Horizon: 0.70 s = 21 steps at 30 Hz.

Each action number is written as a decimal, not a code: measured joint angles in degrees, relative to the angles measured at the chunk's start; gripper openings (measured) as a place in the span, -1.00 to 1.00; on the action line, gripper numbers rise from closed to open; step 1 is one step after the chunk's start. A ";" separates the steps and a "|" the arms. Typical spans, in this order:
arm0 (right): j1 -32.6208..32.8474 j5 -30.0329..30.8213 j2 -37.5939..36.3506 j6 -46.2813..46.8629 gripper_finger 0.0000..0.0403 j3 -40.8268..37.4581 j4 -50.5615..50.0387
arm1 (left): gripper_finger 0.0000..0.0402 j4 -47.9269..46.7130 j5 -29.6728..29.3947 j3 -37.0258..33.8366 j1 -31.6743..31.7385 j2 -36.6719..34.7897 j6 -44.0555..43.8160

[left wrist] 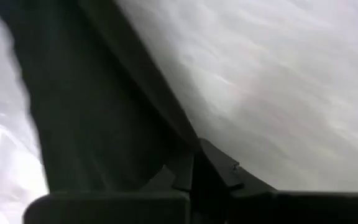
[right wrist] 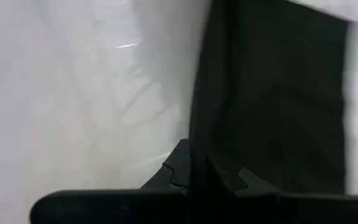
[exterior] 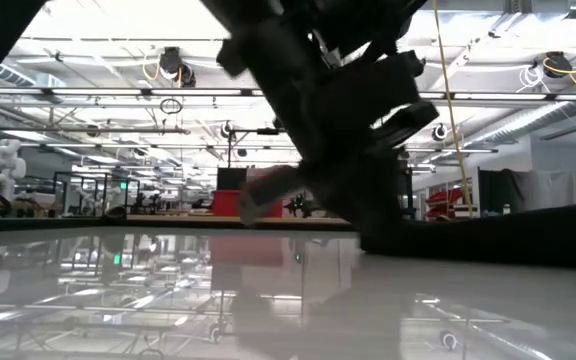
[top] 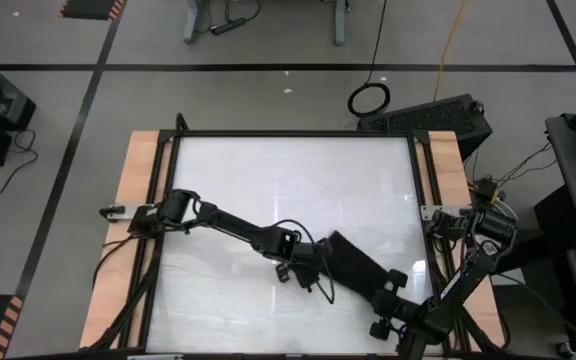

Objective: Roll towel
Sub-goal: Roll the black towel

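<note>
A large workshop hall with ceiling lights and pipework stretches beyond the table in the low view; the floor around it is grey with black tape lines; the white tabletop (top: 288,190) is glossy, set in a black frame with wooden side strips; a black case (top: 438,115) and a coiled cable ring (top: 369,98) lie on the floor past the far edge. The left arm reaches from the table's left side across to the middle near part; the right arm comes in from the near right corner. The towel (top: 356,265) is held as a dark folded strip just over the near right part of the tabletop, running diagonally between the two grippers. The left gripper (top: 316,258) is at the strip's end nearer the table's middle, its fingers clenched on the cloth's edge; the right gripper (top: 396,282) is at the opposite, nearer end, likewise clamped on the towel's edge, as its wrist view shows.
</note>
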 joint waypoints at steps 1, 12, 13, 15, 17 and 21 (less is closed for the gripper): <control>-0.64 0.23 0.00 -0.13 -0.96 -0.02 -1.46 | -0.93 -3.47 0.28 1.11 0.00 -0.02 -1.12; -12.72 -3.33 -1.18 -27.31 -0.96 -5.67 11.20 | -0.94 -27.25 27.07 11.08 0.56 -0.12 -16.09; -13.64 -4.01 -1.86 -30.27 -0.96 -7.02 14.82 | -0.94 -27.80 30.61 11.10 0.69 -0.12 -16.85; -15.32 -5.79 -3.75 -35.71 -0.96 -9.84 22.17 | -0.94 -28.52 36.87 10.99 0.76 -0.09 -18.18; -16.62 -8.28 -6.36 -40.36 -0.96 -12.61 27.92 | -0.94 -28.11 40.59 10.85 1.07 -0.08 -19.06; -18.30 -14.17 -13.75 -45.10 -0.96 -16.90 33.06 | -0.94 -26.97 43.87 9.12 2.22 -0.10 -19.47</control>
